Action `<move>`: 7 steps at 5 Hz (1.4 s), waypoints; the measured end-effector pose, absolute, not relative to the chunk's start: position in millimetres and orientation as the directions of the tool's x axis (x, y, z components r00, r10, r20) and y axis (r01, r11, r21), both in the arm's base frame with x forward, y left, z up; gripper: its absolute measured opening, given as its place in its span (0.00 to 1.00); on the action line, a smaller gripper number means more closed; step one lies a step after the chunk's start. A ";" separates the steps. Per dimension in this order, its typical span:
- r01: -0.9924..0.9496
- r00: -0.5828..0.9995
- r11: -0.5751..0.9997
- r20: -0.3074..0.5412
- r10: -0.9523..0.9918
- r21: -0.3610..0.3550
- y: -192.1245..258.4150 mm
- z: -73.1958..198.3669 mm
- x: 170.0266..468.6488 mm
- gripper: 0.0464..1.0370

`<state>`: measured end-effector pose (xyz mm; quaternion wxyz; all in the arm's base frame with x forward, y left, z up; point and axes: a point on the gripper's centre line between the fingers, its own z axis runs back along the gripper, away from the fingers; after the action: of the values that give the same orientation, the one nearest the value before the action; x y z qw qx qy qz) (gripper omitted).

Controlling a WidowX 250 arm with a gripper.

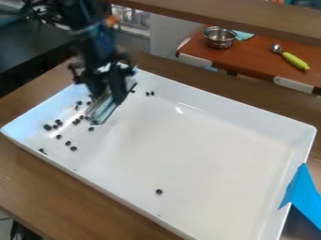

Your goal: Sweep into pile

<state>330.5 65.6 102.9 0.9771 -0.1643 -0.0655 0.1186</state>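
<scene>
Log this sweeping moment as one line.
gripper over tray, view left | flat tool beneath it | dark pieces mostly scattered left | lone piece toward near edge | no single pile

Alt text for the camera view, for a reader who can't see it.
A black end effector hangs over a white tray, a flat tool beneath it. Small dark pieces lie scattered around the tool, not piled; one lone piece sits nearer the camera.
</scene>
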 end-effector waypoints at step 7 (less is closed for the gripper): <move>-0.045 0.976 0.956 0.193 0.104 -0.291 -119.0 43.9 296.8 0.35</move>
<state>296.8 -119.0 43.9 0.9834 -0.1440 -0.1035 0.0379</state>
